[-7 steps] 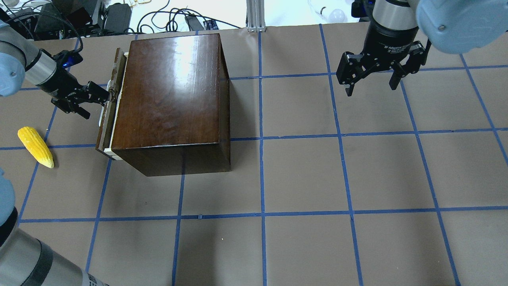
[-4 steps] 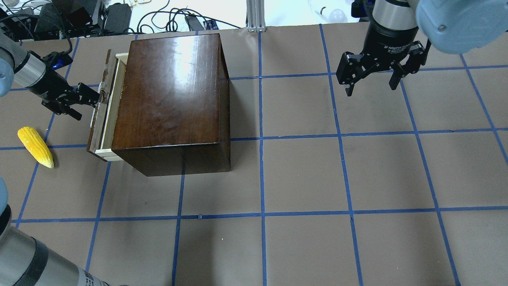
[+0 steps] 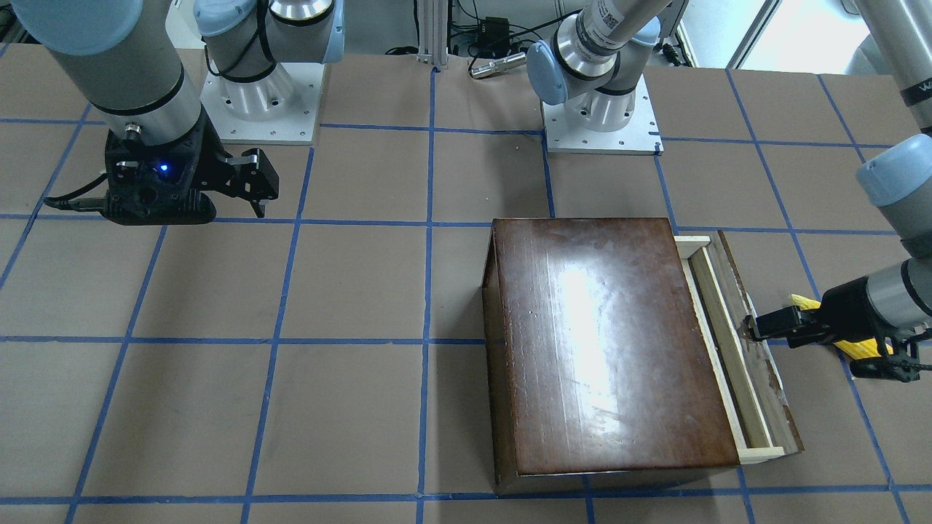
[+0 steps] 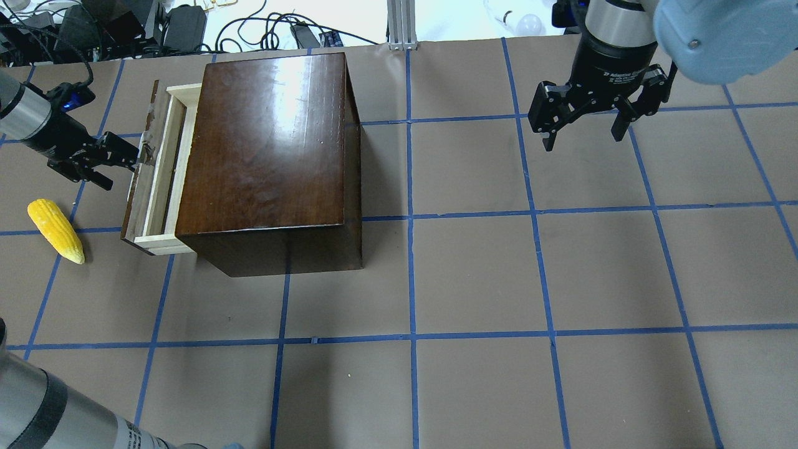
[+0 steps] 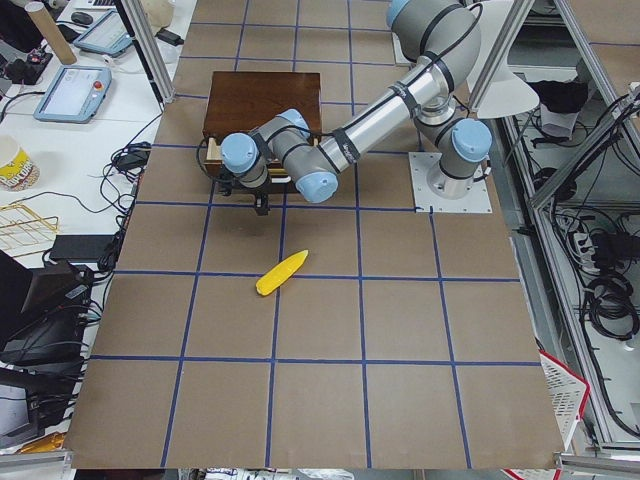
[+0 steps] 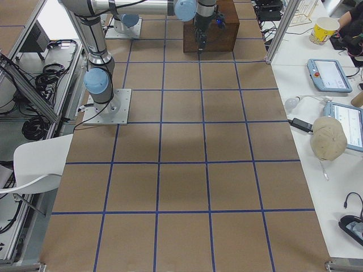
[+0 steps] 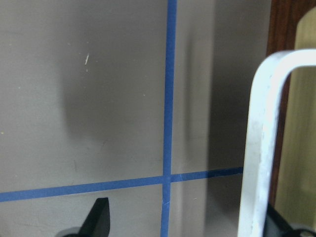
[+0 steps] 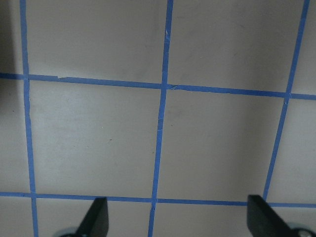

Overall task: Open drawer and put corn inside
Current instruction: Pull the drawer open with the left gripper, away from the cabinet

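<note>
The dark-brown cabinet (image 4: 268,143) (image 3: 604,342) stands at the table's left. Its drawer (image 4: 159,187) (image 3: 732,342) is pulled partly out, and the pale-wood tray shows empty. My left gripper (image 4: 124,170) (image 3: 753,327) is at the drawer's front panel with its fingers apart. In the left wrist view (image 7: 190,222) the silver handle (image 7: 261,138) lies between the fingers, against the right one. The yellow corn (image 4: 55,229) (image 5: 282,273) lies on the table left of the drawer, apart from the gripper. My right gripper (image 4: 583,142) (image 8: 180,217) is open and empty, high at the far right.
Brown paper with a blue tape grid (image 4: 411,337) covers the table. Cables and power bricks (image 4: 181,25) lie beyond the far edge. An aluminium post (image 4: 402,25) stands at the back middle. The robot bases (image 3: 601,116) sit at the near edge.
My left gripper has moved left and drawn the drawer further out of the cabinet. The corn and the right arm have not moved.
</note>
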